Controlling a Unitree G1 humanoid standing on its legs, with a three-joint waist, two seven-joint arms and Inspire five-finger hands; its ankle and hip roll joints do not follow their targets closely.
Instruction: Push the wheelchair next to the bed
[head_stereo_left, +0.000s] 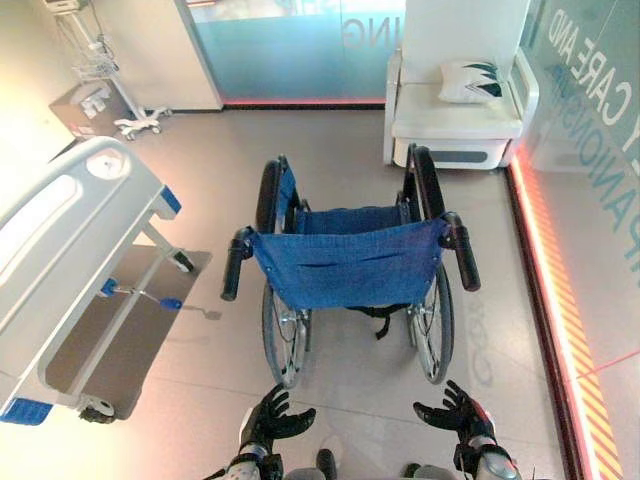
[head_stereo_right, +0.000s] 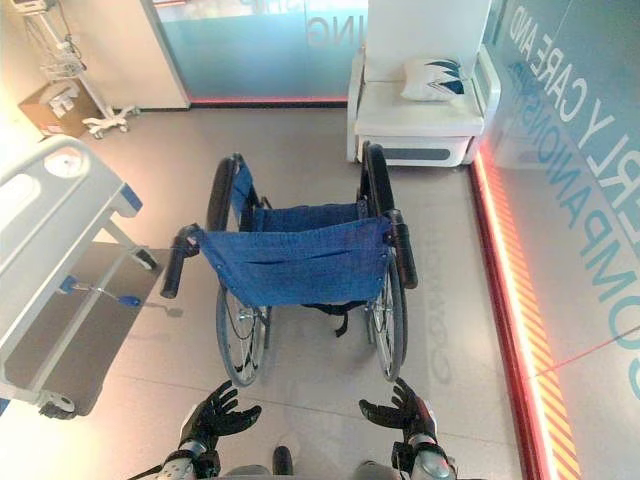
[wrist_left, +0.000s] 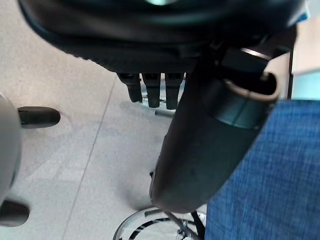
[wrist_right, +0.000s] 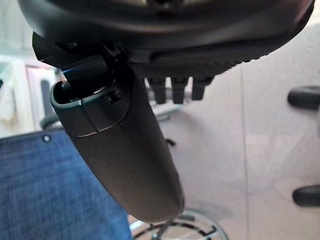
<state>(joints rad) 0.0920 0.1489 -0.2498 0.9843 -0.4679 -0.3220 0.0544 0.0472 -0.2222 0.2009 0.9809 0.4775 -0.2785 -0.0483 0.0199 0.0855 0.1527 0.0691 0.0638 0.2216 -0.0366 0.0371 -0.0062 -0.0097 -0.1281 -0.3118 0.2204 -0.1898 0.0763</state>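
Both hands sit at the bottom of the head views, palms turned toward each other: the left hand (head_stereo_left: 272, 415) and the right hand (head_stereo_left: 452, 412), each with its fingers (head_stereo_left: 282, 400) spread and released, grasping nothing. Ahead of them, apart from the fingertips, stands the wheelchair (head_stereo_left: 350, 262), its blue fabric backrest facing the robot and its two big wheels on the pale floor (head_stereo_left: 220, 170). The left push handle (head_stereo_left: 234, 270) juts out well ahead of the left hand, and the right push handle (head_stereo_left: 462, 250) ahead of the right hand; neither is touched.

Off to the robot's left lies the bed (head_stereo_left: 70, 250), white with blue corner pieces, on a grey base with castors; the wheelchair stands near it with a strip of floor between. Farther on, a white armchair (head_stereo_left: 458, 110) with a patterned cushion (head_stereo_left: 470, 80) stands against the glass wall, and a wheeled stand (head_stereo_left: 105, 70) with a cardboard box beside it is at the far left.

From the left wrist view, the thumb looms large and the short fingers (wrist_left: 152, 90) hang straight, with the blue backrest cloth (wrist_left: 270, 175) beside them and a wheel rim past them. The right wrist view shows the same on its side: straight fingers (wrist_right: 177, 90) and blue cloth.
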